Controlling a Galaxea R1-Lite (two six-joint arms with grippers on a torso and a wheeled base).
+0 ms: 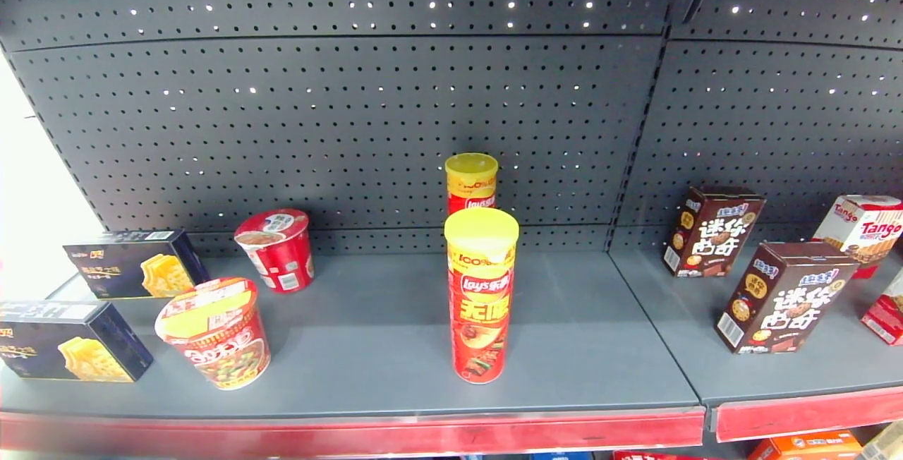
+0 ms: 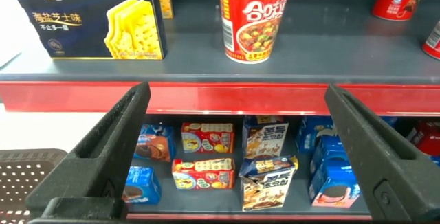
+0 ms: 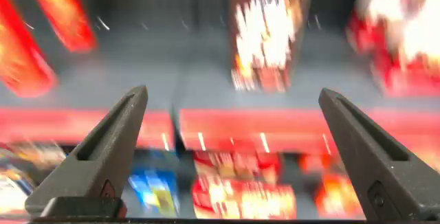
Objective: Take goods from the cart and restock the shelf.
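Mid-board on the grey metal shelf [image 1: 338, 368], near the front: a tall red crisp tube with a yellow lid [image 1: 480, 298], upright. Straight behind it, close to the dark perforated back panel [image 1: 338, 128], a second red tube with a yellow lid [image 1: 471, 183], also upright and well apart from the first.

Left of the tubes, two red noodle cups, front cup [image 1: 215, 333] and rear cup [image 1: 276, 250]. Further left, two dark blue cracker boxes [image 1: 70, 340], one behind the other.

On the adjoining board to the right, two brown biscuit boxes [image 1: 783, 298] standing upright, with a white-and-red wafer box [image 1: 864, 231] beyond them.

Left gripper [image 2: 237, 162] in front of the red front rail [image 2: 234, 97], level with the lower tier of small snack boxes [image 2: 206, 155] — jaws spread wide, nothing between them. Beside one finger, the corner of a dark mesh basket [image 2: 27, 176].

Right gripper [image 3: 234, 155] also facing the red rail, jaws wide apart and empty. Past it, badly blurred, probably one of the brown boxes.
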